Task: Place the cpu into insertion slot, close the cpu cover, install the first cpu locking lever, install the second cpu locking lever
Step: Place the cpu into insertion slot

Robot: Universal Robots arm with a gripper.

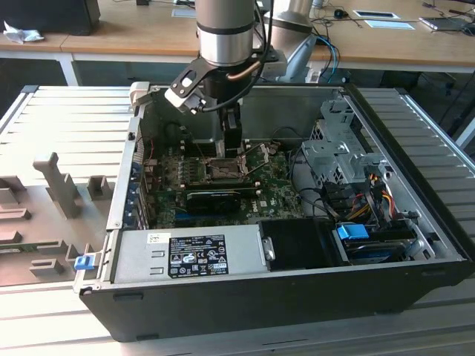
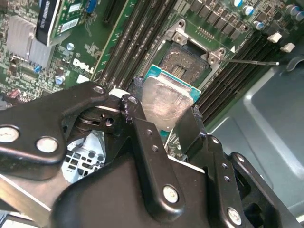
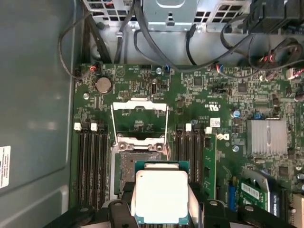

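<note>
The ribbed grey surface is carrying an open black computer case, which is sitting across its middle and reaching close to its front edge. Inside the case, the green circuit board is lying flat on the floor, toward the far wall and the side at the exterior view's left. The robot arm is reaching down over the far wall into the case, above the middle of the board.

The gripper is hanging just over the board. In both wrist views it is clamping the cpu by two opposite edges between its black fingers, with the pale metal face turned toward the cameras.

The insertion slot is lying open near the centre of the board, with rows of long black memory slots running along both of its sides. The cpu is hovering over one edge of the slot, covering part of it and leaving the rest of the dark contact field showing; whether the chip is touching the slot cannot be told.

The cpu cover is standing swung up off the slot at its right edge in the exterior view. A thin metal rod is sticking out from one corner of the slot's frame.
</note>
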